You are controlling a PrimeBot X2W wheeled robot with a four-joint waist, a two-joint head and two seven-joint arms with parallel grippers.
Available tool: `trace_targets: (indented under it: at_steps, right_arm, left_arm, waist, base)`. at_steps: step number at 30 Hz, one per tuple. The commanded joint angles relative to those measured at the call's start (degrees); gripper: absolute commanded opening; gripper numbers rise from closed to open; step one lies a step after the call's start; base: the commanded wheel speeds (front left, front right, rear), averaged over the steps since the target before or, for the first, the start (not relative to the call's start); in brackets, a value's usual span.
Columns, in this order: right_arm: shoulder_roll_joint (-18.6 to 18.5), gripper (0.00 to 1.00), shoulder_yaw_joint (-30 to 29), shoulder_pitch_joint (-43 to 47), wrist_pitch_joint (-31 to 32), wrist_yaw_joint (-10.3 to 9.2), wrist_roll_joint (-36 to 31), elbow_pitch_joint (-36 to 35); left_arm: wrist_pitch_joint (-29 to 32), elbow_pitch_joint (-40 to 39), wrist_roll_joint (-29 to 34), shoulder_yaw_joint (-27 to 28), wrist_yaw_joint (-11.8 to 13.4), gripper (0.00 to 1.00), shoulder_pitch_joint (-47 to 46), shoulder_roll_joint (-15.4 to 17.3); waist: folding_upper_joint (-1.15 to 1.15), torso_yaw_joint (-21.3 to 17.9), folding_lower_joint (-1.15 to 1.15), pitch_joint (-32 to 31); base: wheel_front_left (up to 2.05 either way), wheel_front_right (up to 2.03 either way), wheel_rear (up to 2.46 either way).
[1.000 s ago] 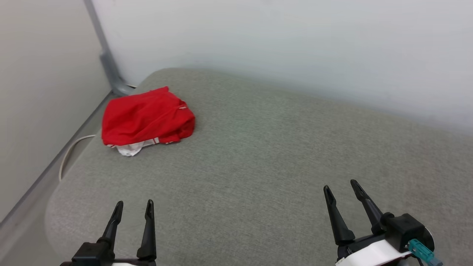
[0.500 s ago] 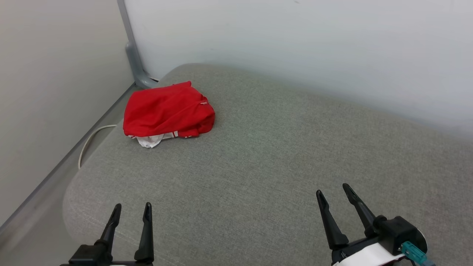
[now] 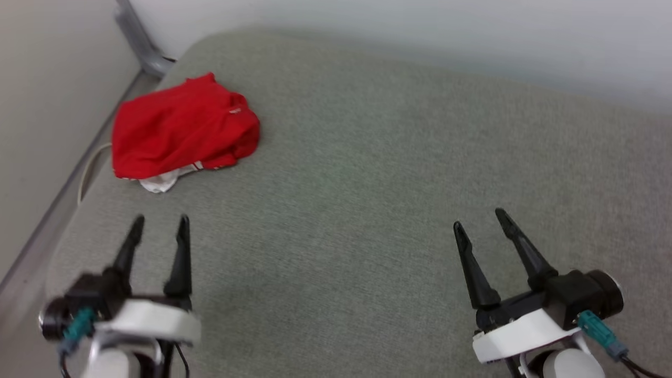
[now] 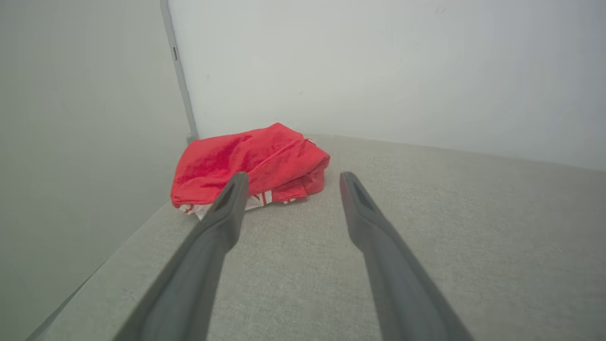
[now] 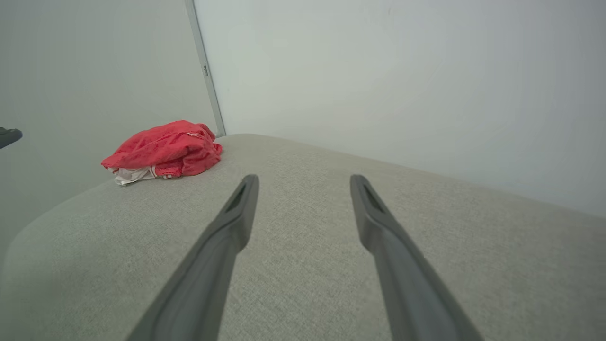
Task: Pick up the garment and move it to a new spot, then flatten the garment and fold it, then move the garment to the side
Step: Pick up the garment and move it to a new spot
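One crumpled red shirt, far left on a grey cushion.
Head view: print hidden, white sleeve peeking out underneath; left gripper and right gripper both spread wide, empty, well apart from it. Left wrist view: one finger covering the shirt's near edge. Right wrist view: shirt small, far left, before a wall post.

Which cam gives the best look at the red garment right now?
Head view: the garment is seen from above, whole outline clear, nothing in front. Left wrist view is closer, but a finger of the left gripper covers its near edge. Right wrist view shows the garment small, low and side-on.
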Motion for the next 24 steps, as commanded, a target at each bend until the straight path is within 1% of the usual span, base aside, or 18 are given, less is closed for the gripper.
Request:
trace_targets:
  at_steps: [1, 3, 6, 9, 13, 14, 18, 20, 24]
  right_arm:
    - [0.0, 1.0, -0.4, -1.3, -0.1, -0.05, -0.6, -0.7]
    - [0.0, 1.0, -0.3, -2.1, -0.1, -0.05, -1.3, -1.5]
    - [0.0, 1.0, -0.5, -3.2, -0.1, -0.05, -2.3, -2.7]
    - [0.0, 1.0, -1.1, -4.0, -0.1, -0.05, -3.2, -3.7]
    - [0.0, 1.0, -1.8, -4.7, -0.1, -0.05, -4.3, -4.7]
    - [0.0, 1.0, -1.9, -4.8, -0.1, -0.04, -4.5, -5.0]
    - [0.0, 1.0, -1.9, -5.7, -0.1, -0.04, -4.8, -5.9]
    - [0.0, 1.0, -1.7, -5.8, -0.1, -0.04, -4.9, -6.1]
    - [0.0, 1.0, -1.9, -6.9, -0.1, -0.04, -5.0, -6.7]
  left_arm:
    - [-0.2, 1.0, -0.9, -0.7, -0.1, 1.0, -3.5, 1.7]
    - [-0.2, 3.3, -2.0, -1.3, -0.1, 1.0, -7.7, 5.2]
    - [0.2, 10.2, -4.5, -3.4, -0.1, 1.0, -14.1, 11.3]
    - [3.8, 16.4, -9.0, -6.6, -0.1, 1.0, -22.4, 17.3]
    - [8.7, 20.9, -15.8, -13.3, 0.0, 1.0, -30.3, 25.7]
    - [10.3, 21.9, -17.8, -15.0, 0.0, 1.0, -32.2, 27.3]
    - [16.9, 25.2, -25.2, -20.6, 0.0, 1.0, -38.4, 32.5]
    - [19.9, 26.6, -28.0, -23.7, 0.0, 1.0, -40.5, 35.0]
    - [25.0, 28.5, -33.4, -29.1, 0.0, 1.0, -43.4, 38.0]
  waist:
    - [0.0, -3.2, -0.01, 4.6]
    - [0.0, -4.5, -0.01, 6.9]
    - [0.0, -6.3, -0.01, 9.8]
    - [0.0, -7.8, -0.01, 12.2]
    - [0.0, -9.6, -0.01, 15.1]
    - [0.0, -9.9, -0.01, 15.8]
    - [0.0, -11.0, -0.01, 18.2]
    - [0.0, -11.6, -0.01, 19.4]
    - [0.0, -12.5, -0.01, 21.4]
  base:
    - [0.0, 0.0, 0.0]
    - [0.0, 0.0, 0.0]
    - [0.0, 0.0, 0.0]
    - [0.0, 0.0, 0.0]
    - [0.0, 0.0, 0.0]
    - [0.0, 0.0, 0.0]
    - [0.0, 0.0, 0.0]
    - [0.0, 0.0, 0.0]
    - [0.0, 0.0, 0.0]
